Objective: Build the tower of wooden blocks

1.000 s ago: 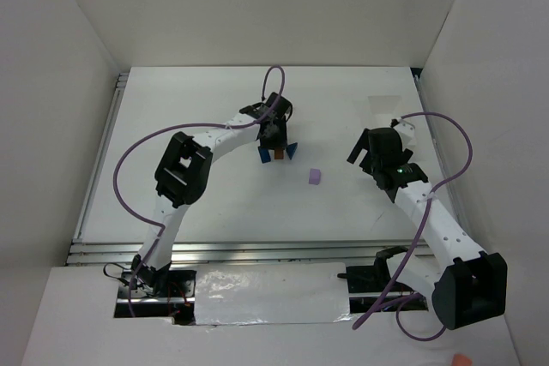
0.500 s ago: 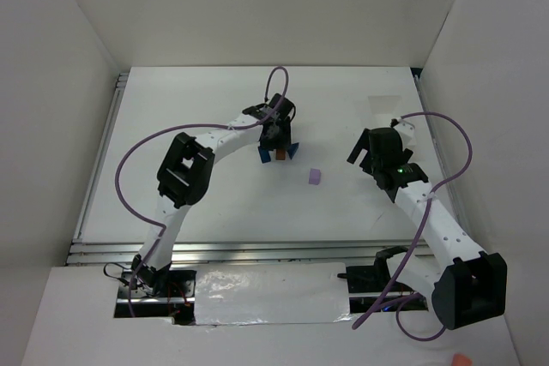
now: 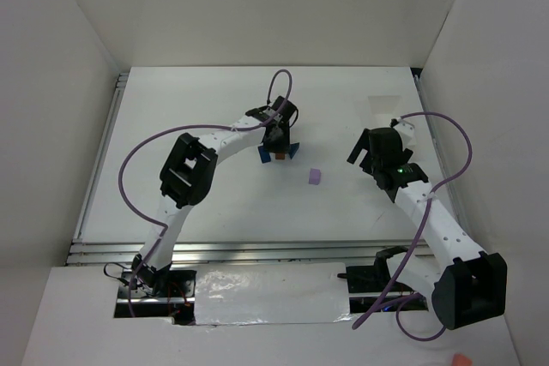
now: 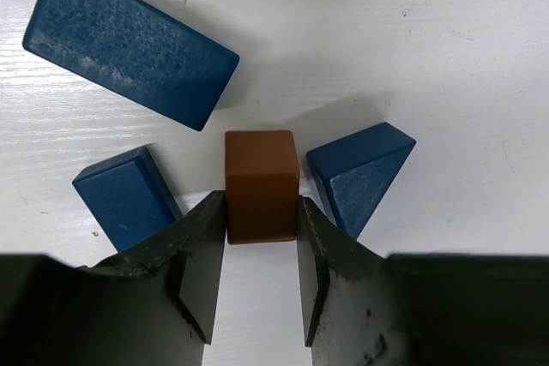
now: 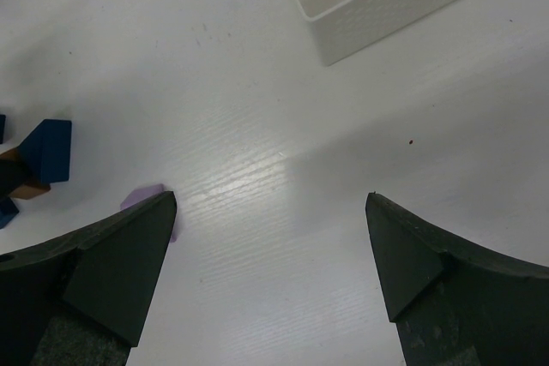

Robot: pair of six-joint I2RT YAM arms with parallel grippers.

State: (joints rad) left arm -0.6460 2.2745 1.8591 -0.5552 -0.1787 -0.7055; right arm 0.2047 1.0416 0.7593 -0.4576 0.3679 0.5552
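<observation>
The left gripper [image 4: 262, 214] is clamped on the near end of the brown-orange block [image 4: 262, 179], which sits on the table [image 4: 463, 57] between a small blue block [image 4: 129, 196] and a blue wedge [image 4: 360, 173]. So shallow a hold could let it twist or slip on lifting, and either finger could nudge those close neighbours (the long blue block [image 4: 129, 40] lies just beyond). The right gripper [image 5: 270, 250] hangs with jaws wide apart, holding nothing, near the lavender block [image 3: 315, 177] and short of the white tray [image 5: 377, 6].

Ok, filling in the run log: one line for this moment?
left gripper: shut on brown block | right gripper: open, empty | lavender block: lying alone
</observation>
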